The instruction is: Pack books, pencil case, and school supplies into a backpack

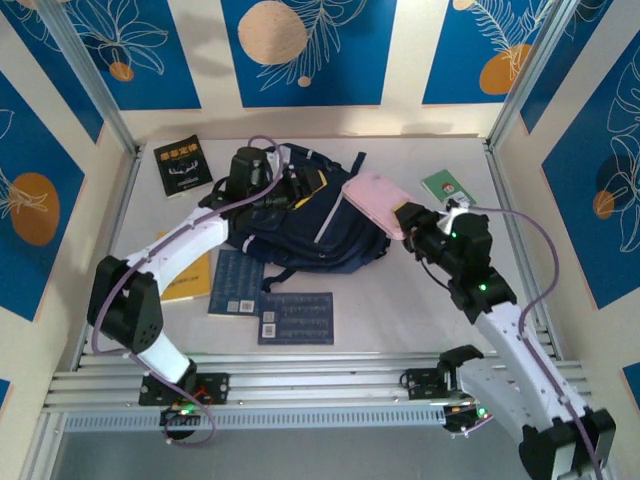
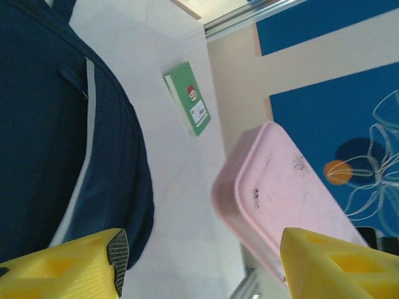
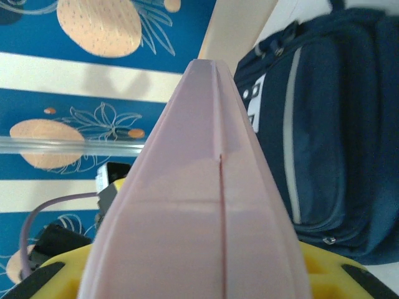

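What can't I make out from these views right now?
- Backpack opening: top view, the left arm covers it; open or zipped, cannot tell.
- Yellow-orange book: top view, mostly under the left arm.
- Green booklet print: too small, left wrist view.
- Right pincer grip: right wrist view, pencil case blocks the fingers, cut off by the bottom edge.

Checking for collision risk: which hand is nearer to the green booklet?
Right. The right hand, gripping the pink pencil case, sits just beside the green booklet, on its near-left side. The left hand is over the backpack, beyond the pencil case.
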`<action>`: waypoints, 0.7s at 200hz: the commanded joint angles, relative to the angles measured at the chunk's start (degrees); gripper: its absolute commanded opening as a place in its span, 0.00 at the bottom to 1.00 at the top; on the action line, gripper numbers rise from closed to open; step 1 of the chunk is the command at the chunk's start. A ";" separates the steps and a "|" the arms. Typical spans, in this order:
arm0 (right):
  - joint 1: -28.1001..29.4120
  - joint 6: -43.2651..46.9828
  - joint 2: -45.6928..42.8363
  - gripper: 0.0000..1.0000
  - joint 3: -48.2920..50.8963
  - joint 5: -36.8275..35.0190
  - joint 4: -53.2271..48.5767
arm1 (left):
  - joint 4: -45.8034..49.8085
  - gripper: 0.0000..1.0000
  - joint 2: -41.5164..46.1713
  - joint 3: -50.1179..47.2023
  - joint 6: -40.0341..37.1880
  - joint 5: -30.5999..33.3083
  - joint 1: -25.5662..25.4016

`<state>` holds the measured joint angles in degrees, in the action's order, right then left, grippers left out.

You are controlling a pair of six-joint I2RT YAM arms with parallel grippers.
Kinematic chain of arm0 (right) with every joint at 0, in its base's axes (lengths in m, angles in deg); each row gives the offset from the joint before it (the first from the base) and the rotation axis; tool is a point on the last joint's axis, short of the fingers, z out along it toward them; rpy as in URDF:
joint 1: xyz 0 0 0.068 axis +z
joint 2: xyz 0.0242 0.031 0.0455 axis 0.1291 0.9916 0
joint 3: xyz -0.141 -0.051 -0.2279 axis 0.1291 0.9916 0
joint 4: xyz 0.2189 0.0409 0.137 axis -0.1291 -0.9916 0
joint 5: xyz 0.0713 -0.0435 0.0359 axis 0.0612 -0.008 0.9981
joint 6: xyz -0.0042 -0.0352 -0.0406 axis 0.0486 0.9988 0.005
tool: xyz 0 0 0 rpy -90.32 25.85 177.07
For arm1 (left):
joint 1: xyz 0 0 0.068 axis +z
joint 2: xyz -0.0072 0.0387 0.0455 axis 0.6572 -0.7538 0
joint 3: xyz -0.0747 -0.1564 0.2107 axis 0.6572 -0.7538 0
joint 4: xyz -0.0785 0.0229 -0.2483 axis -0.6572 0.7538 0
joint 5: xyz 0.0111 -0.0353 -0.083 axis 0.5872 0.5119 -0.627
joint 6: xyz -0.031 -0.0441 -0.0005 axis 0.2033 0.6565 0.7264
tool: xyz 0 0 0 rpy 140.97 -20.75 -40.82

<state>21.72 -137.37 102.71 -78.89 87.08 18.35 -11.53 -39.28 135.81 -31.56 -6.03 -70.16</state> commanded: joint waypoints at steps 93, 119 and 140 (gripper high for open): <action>-13.04 8.10 -9.44 0.36 1.35 9.50 -14.17 | 27.51 0.56 -29.31 30.31 -27.51 -8.51 -0.88; -13.29 8.42 -9.62 0.36 1.85 9.38 -14.25 | 24.17 0.53 -31.80 30.00 -25.29 -11.81 -1.72; -13.34 7.97 -9.62 0.36 2.86 9.92 -12.88 | 21.99 0.49 -32.86 28.98 -24.20 -12.88 -2.34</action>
<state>8.54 -130.42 93.96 -76.27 94.73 3.38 13.41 -70.80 163.50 -56.59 -14.77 -71.15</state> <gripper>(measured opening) 0.364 0.507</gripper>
